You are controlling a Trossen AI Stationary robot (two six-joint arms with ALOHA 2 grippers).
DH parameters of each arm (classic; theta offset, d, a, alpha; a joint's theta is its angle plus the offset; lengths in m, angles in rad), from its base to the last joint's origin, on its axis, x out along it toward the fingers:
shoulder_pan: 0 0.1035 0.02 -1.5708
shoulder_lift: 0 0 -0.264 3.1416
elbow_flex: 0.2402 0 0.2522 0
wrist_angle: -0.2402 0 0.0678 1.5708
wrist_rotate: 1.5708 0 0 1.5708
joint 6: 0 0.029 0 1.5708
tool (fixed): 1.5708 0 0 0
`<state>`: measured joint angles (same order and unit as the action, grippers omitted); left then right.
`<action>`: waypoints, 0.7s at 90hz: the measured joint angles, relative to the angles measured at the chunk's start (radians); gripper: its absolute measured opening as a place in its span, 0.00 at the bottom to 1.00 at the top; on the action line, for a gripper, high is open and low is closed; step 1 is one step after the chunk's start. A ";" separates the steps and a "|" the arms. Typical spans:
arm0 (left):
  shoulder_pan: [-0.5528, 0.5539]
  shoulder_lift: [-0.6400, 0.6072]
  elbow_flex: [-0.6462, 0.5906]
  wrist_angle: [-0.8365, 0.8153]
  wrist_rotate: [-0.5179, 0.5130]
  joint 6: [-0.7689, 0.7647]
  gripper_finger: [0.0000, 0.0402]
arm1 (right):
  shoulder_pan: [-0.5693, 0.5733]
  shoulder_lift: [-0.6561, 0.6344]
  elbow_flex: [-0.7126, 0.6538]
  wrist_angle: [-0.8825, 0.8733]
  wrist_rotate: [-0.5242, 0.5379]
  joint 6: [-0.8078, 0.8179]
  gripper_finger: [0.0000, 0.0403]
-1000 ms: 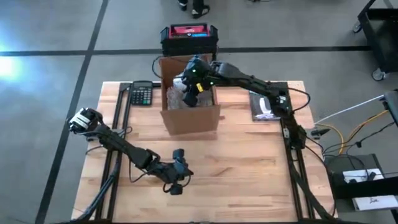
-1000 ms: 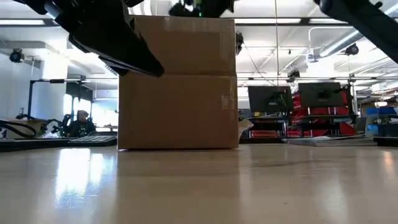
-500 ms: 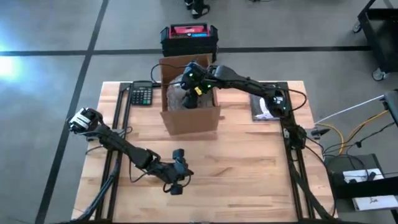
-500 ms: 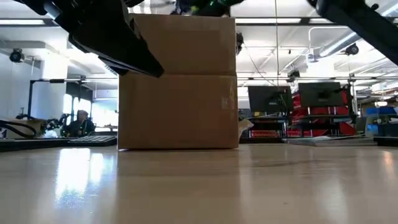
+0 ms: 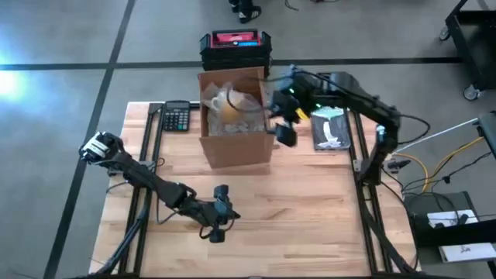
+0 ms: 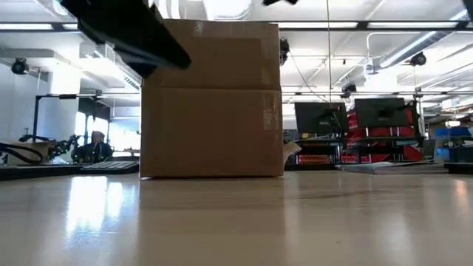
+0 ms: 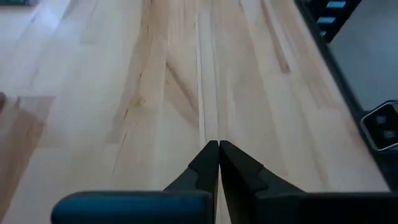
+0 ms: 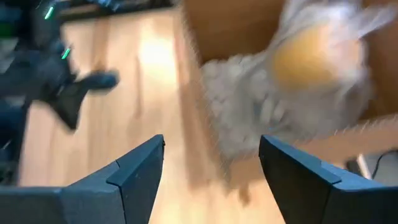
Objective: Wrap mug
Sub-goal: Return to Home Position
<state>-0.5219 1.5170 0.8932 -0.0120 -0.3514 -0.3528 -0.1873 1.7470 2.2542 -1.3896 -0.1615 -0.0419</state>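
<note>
The bubble-wrapped yellow mug [image 5: 230, 103] lies inside the open cardboard box [image 5: 236, 149], seemingly on loose padding [image 5: 232, 129]. Just beside the box hangs the right gripper [image 8: 211, 167], fingers apart and empty; the left gripper [image 7: 219, 148], fingers together, sits well clear of it. Packing looks done; the right one should now fold back home.

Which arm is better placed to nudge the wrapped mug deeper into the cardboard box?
Likely right: the right gripper hangs open just beside the box; the left gripper is shut, far off near the table's front.
</note>
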 joint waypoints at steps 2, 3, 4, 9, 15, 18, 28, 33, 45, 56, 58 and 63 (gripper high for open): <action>0.002 -0.010 0.000 -0.006 0.000 0.001 0.00 | 0.014 -0.018 -0.032 0.001 0.006 0.004 0.58; 0.003 -0.015 0.000 -0.010 0.000 0.002 0.00 | 0.022 -0.027 -0.049 0.002 0.009 0.006 0.58; 0.004 -0.019 0.000 -0.015 0.001 0.004 0.00 | 0.030 -0.035 -0.065 0.003 0.012 0.008 0.57; 0.011 -0.044 0.000 -0.045 0.001 0.012 0.00 | 0.067 -0.095 -0.167 0.031 0.036 0.023 0.55; 0.022 -0.075 0.000 -0.080 0.001 0.018 0.00 | 0.109 -0.185 -0.317 0.085 0.085 0.048 0.52; 0.028 -0.088 0.000 -0.091 0.002 0.023 0.00 | 0.127 -0.239 -0.404 0.133 0.109 0.064 0.51; 0.051 -0.130 -0.013 -0.107 0.003 0.051 0.00 | 0.174 -0.410 -0.702 0.357 0.138 0.141 0.46; 0.067 -0.149 -0.031 -0.101 0.008 0.059 0.00 | 0.193 -0.486 -0.838 0.467 0.137 0.177 0.44; 0.113 -0.194 -0.097 -0.085 0.031 0.057 0.00 | 0.213 -0.652 -1.123 0.678 0.136 0.236 0.39; 0.140 -0.242 -0.194 0.023 0.038 0.053 0.00 | 0.216 -0.763 -1.359 0.881 0.136 0.265 0.34; 0.144 -0.251 -0.213 0.052 0.046 0.053 0.00 | 0.216 -0.782 -1.397 0.921 0.135 0.267 0.32; 0.150 -0.277 -0.260 0.124 0.061 0.052 0.00 | 0.216 -0.826 -1.489 1.027 0.135 0.270 0.29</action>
<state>-0.3715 1.2399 0.6328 0.1118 -0.2899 -0.3006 0.0284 0.9215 0.7652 -0.3621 -0.0264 0.2279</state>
